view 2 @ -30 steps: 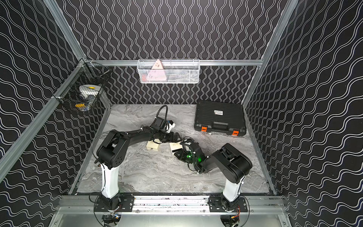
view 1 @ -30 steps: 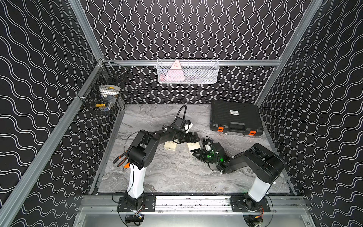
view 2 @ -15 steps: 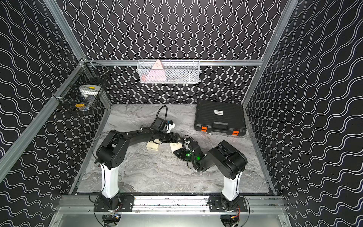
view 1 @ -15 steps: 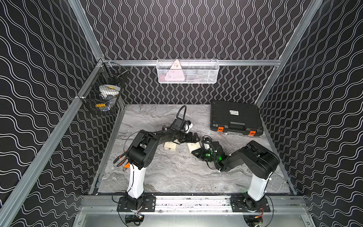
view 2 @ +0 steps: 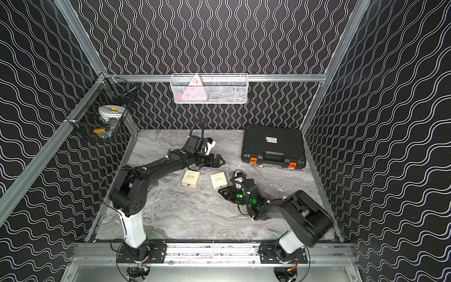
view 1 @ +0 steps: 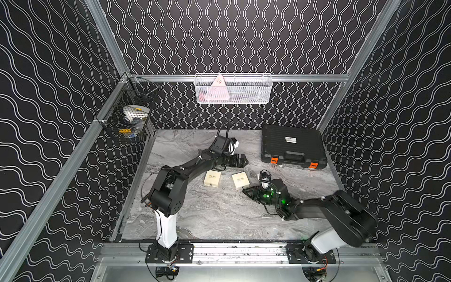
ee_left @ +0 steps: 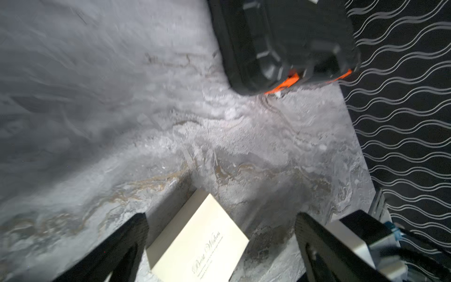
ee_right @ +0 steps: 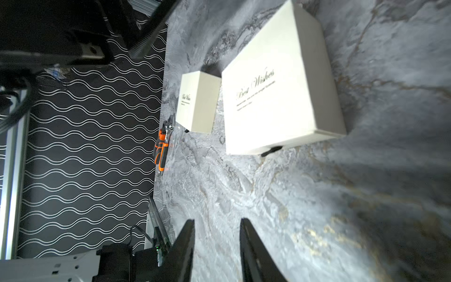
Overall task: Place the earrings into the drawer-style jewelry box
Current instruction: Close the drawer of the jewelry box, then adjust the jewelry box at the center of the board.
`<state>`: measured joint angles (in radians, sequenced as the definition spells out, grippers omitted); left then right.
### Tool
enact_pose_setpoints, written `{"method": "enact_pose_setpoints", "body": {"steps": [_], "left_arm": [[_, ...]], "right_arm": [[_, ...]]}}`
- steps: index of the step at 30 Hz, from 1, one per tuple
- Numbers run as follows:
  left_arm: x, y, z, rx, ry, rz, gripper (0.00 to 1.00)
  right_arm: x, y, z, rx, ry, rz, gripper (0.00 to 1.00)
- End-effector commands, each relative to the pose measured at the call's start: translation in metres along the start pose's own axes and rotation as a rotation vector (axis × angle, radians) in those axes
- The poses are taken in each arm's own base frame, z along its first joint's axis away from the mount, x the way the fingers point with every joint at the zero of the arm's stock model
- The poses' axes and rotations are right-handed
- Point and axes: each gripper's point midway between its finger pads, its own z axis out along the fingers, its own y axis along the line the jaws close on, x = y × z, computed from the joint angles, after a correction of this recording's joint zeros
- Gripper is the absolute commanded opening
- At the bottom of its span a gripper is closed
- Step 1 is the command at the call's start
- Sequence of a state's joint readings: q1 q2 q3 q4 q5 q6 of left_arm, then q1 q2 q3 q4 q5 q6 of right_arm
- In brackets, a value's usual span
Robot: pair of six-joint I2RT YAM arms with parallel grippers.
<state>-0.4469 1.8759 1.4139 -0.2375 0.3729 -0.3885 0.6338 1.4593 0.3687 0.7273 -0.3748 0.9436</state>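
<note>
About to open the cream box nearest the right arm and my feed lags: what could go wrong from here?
1. No earrings show in any view; gold veins in the marble table could hide them.
2. The nearer cream box is shut; pulling its black tab with the right end effector may drag the whole box.
3. The open left end effector hangs close to that box and the second cream box; it could knock either.

"Best Wishes" in gold script stands on the cream box (ee_right: 280, 97) lid; the smaller print beneath is unreadable.
</note>
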Motion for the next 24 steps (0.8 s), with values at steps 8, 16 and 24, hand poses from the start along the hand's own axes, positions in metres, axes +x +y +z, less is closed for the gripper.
{"method": "enact_pose_setpoints", "body": {"steps": [8,16,24], "left_arm": [[0.014,0.102,-0.091,-0.283,-0.062,-0.130,0.99],[0.041,0.172,-0.108,-0.367,-0.041,-0.293,0.99],[0.058,0.165,-0.081,-0.235,-0.017,-0.372,0.99]], "right_arm": [[-0.055,-0.028,-0.025,0.230,-0.040,-0.096,0.53],[-0.069,-0.038,0.015,0.207,0.081,-0.072,0.66],[-0.061,-0.041,0.027,0.165,0.110,-0.044,0.70]]}}
